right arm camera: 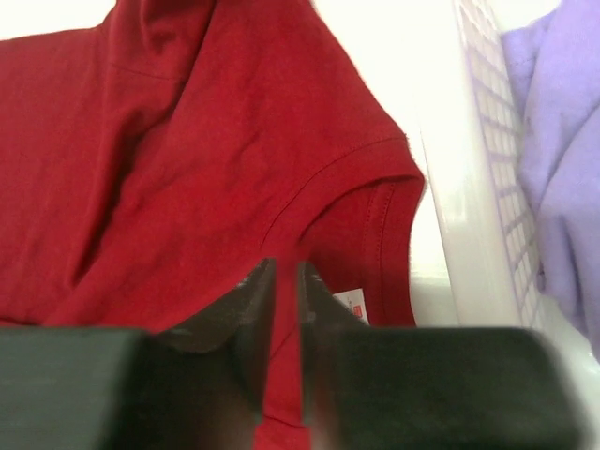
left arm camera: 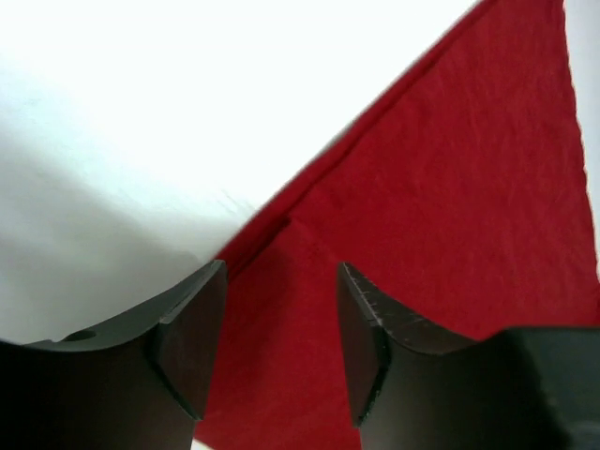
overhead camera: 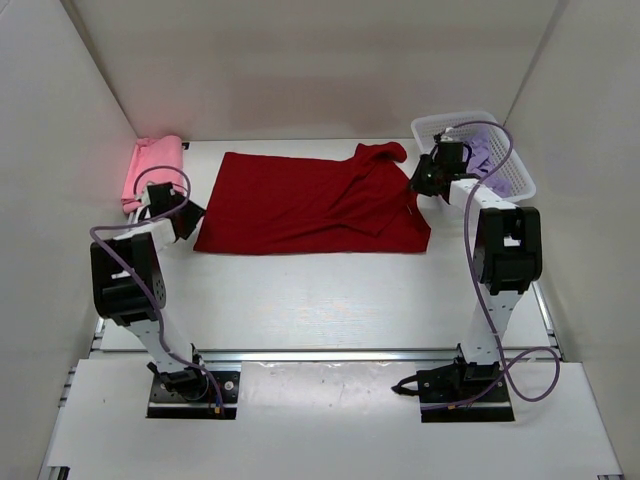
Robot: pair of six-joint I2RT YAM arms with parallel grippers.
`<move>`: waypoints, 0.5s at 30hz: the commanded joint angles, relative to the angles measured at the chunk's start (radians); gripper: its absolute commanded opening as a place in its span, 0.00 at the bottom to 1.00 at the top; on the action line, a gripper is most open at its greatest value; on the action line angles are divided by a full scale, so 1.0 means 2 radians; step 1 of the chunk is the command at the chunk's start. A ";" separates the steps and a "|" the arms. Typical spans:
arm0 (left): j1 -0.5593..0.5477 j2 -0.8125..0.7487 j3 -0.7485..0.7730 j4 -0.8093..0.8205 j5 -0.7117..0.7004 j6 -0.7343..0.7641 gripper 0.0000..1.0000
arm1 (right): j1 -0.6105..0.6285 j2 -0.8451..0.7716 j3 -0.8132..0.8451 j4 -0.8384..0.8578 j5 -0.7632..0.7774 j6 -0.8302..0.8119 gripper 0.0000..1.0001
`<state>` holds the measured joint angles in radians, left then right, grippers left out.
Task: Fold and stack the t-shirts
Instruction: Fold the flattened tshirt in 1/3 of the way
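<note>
Shirts: three.
Pink shirt [overhead camera: 152, 170]: folded, far-left corner of the bench [overhead camera: 320, 300].
Red shirt [overhead camera: 300, 205]: spread out mid-bench.
Lavender shirt [overhead camera: 485, 157]: in the one basket [overhead camera: 520, 182], far right.
Left tool [left arm camera: 281, 267]: jaws apart over red shirt's edge, gripping nothing.
Right tool [right arm camera: 287, 267]: jaws a slit apart at its collar; grip unclear.

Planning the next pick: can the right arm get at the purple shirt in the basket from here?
Probably yes. The right gripper sits at the collar of the red shirt, right beside the basket, whose top is open with the purple shirt uncovered. It would have to clear the basket wall first.
</note>
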<state>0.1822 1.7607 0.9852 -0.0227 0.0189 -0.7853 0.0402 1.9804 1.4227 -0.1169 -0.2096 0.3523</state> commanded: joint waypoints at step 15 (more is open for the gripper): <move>0.004 -0.174 -0.190 0.031 0.014 -0.023 0.59 | -0.005 -0.284 -0.315 0.159 0.018 0.094 0.00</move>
<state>0.2062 1.4017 0.5816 0.0105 0.0391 -0.8131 0.0326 1.4479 0.8833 0.0826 -0.2043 0.4694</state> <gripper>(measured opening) 0.593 0.004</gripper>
